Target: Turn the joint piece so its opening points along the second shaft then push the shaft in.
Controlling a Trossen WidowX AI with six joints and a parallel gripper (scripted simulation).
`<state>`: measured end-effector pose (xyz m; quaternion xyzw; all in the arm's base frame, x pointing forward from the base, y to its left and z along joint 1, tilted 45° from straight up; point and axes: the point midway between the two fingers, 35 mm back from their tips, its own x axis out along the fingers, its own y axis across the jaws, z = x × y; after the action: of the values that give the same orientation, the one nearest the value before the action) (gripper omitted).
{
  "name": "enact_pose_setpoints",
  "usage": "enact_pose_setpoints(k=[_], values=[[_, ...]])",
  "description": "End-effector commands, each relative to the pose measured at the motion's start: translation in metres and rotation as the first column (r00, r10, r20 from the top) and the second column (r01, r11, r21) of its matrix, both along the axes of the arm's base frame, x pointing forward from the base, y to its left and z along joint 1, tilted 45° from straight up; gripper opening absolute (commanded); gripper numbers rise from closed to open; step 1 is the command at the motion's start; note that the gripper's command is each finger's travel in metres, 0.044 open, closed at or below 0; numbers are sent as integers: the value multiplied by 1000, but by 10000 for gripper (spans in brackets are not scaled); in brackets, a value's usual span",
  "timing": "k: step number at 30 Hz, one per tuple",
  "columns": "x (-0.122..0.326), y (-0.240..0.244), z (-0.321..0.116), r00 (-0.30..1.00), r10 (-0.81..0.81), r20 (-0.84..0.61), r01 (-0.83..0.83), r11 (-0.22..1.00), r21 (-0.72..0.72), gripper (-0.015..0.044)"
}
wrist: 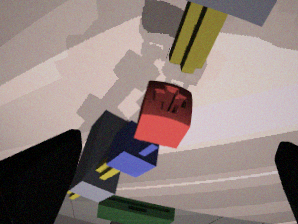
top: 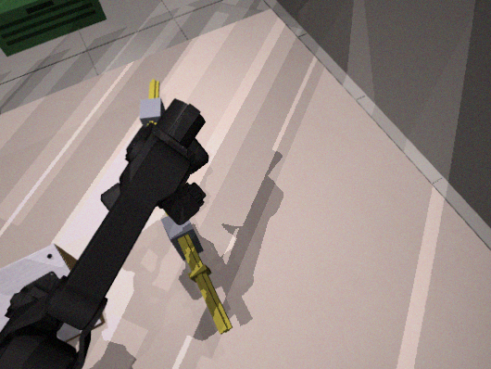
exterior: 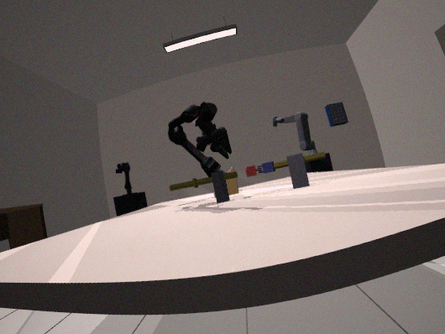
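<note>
I have the pincer (top: 159, 171) (exterior: 227, 155) (wrist: 181, 145) spread wide with nothing between its fingers, above the joint. The red joint piece (exterior: 251, 170) (wrist: 162, 131) sits beyond the blue hinge part (exterior: 268, 167) (wrist: 132, 162), at the end of the first shaft (top: 154, 89) (exterior: 281, 164) (wrist: 107, 171), which runs from the first block (top: 150, 108) (exterior: 298, 171) (wrist: 95, 190). From overhead my arm hides the joint; the wrist view shows it between my fingers' outlines, untouched as far as I can see.

I judge we're past the turning step, crossing over to the second shaft. The second shaft (top: 213, 303) (exterior: 182, 185) (wrist: 207, 35) runs through the second block (top: 178, 227) (exterior: 220, 186) (wrist: 245, 7), its tip near the opening but outside it. The mouth faces roughly that way; I can't call it straight.

Next I want a careful descent, fingers either side of the second shaft, a close, then a push along its block into the opening. Coming down skewed could knock the hinges round.

Containers now: I see teeth inside the red mouth, and no shaft in it. The green slotted box (top: 51, 23) (wrist: 135, 211) lies off past the worktop (top: 371, 278) (exterior: 210, 243); I can't tell its contents.
</note>
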<state>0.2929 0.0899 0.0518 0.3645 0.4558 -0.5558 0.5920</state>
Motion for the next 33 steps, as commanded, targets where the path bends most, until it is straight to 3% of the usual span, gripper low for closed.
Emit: enact_pose_setpoints(k=[1, 4, 15, 33], values=[[-3, -11, 1, 989, -134, 57, 131, 990, 52, 440], [-5, -16, 1, 976, -199, 84, 193, 978, 81, 440], [-5, -18, 2, 976, -199, 85, 192, 978, 81, 440], [6, -115, 90, 951, 284, -123, -295, 952, -82, 440]])
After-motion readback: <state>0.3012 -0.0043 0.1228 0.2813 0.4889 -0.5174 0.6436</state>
